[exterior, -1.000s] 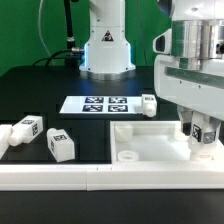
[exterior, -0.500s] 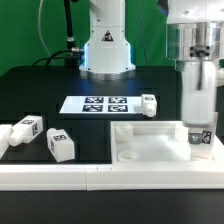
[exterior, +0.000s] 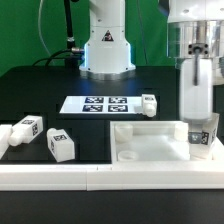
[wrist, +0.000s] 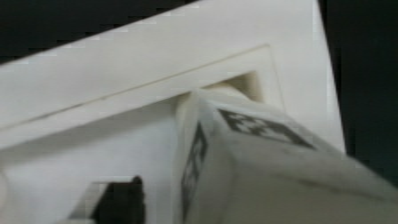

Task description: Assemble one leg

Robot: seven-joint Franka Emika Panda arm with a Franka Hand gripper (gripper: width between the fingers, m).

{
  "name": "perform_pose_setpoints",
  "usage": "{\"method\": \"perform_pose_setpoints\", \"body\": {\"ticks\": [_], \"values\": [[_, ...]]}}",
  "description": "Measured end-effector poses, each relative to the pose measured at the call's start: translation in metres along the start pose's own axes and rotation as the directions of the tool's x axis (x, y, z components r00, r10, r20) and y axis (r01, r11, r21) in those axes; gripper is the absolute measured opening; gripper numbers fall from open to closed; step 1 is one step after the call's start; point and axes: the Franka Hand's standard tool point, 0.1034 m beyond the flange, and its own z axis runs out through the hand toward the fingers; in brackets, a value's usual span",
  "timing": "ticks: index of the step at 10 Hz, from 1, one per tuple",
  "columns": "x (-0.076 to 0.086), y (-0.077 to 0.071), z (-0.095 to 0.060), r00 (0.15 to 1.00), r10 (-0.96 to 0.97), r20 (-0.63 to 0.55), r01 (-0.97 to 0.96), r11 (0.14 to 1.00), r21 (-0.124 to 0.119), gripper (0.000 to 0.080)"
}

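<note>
My gripper is shut on one leg, a stubby white block with a black-and-white tag. It holds the leg upright over the corner of the large white panel at the exterior view's right. In the wrist view the held leg fills the frame close to the panel's raised corner rim. One dark finger shows beside the leg. I cannot tell whether the leg touches the panel.
Three more legs lie on the black table: one beside the marker board, two at the exterior view's left. The robot base stands behind. A white ledge runs along the front.
One second ago the wrist was turned differently above the panel corner. It has rotated with the leg in its grip. Since half a second ago it has turned further.
</note>
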Motion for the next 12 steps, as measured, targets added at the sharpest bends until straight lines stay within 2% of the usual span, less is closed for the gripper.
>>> {"method": "perform_pose_setpoints", "body": {"ticks": [1, 2, 3, 6, 7, 8, 9, 10, 11, 12], "values": [[-0.002, -0.003, -0.003, 0.986, -0.165, 0.0, 0.165, 0.986, 0.007, 0.0483], [-0.006, -0.008, -0.006, 0.944, -0.329, 0.002, 0.329, 0.944, 0.016, 0.061], [-0.011, -0.008, -0.007, 0.88, -0.474, 0.008, 0.474, 0.88, 0.01, 0.0642], [-0.008, -0.009, -0.007, 0.773, -0.635, -0.002, 0.635, 0.773, 0.007, 0.0648], [-0.007, -0.009, -0.007, 0.684, -0.729, -0.006, 0.729, 0.684, -0.011, 0.0649], [-0.006, -0.013, -0.01, 0.514, -0.858, -0.006, 0.857, 0.513, -0.048, 0.0649], [-0.007, -0.014, -0.01, 0.555, -0.832, -0.012, 0.831, 0.555, -0.039, 0.0646], [-0.006, -0.014, -0.009, 0.58, -0.815, -0.013, 0.814, 0.58, -0.04, 0.0535], [-0.006, -0.014, -0.009, 0.579, -0.815, -0.013, 0.814, 0.579, -0.04, 0.0535], [-0.007, -0.014, -0.009, 0.598, -0.801, -0.013, 0.801, 0.598, -0.039, 0.0352]]}}
